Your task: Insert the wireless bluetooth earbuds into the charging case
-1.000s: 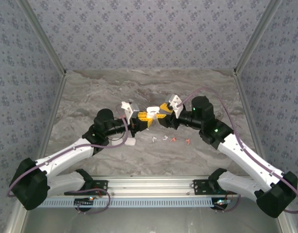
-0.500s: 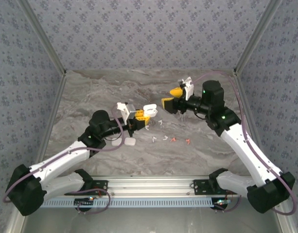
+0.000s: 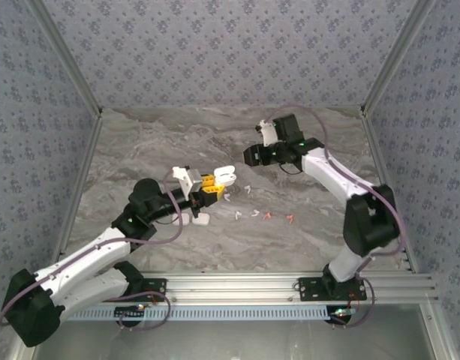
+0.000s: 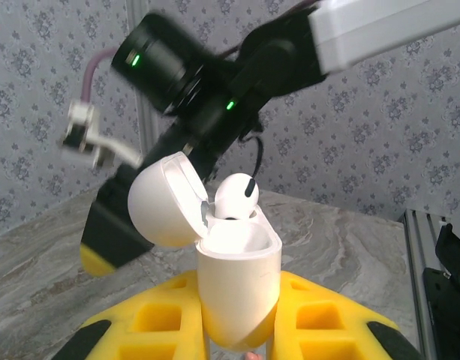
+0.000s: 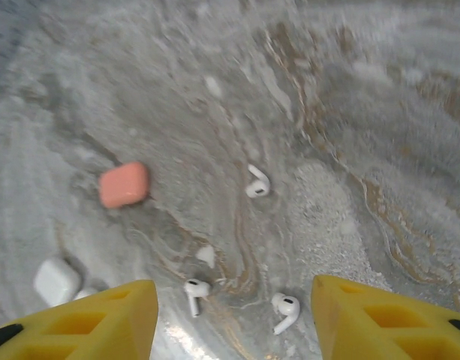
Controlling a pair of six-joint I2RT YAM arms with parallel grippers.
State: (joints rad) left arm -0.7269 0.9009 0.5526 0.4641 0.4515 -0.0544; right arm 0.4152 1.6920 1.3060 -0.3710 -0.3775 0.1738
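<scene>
The left gripper (image 3: pixel 208 182) has its yellow fingers clamped on the white charging case (image 4: pixel 237 281). The case's lid is open and one earbud (image 4: pixel 233 196) sits inside. Loose earbuds (image 3: pixel 254 213) lie on the marble table (image 3: pixel 139 142) at the case's four o'clock. At its one o'clock hovers the right gripper (image 5: pixel 233 322), fingers wide apart. Its wrist view has an orange case (image 5: pixel 124 184) at nine o'clock.

White case (image 4: pixel 237 285), yellow fingers (image 4: pixel 320 330) (grey marbled table (image 5: pixel 350 112))

1 overhead view of the whole table (image 3: pixel 139 142); 2 wrist close-ups, left level, right downward
</scene>
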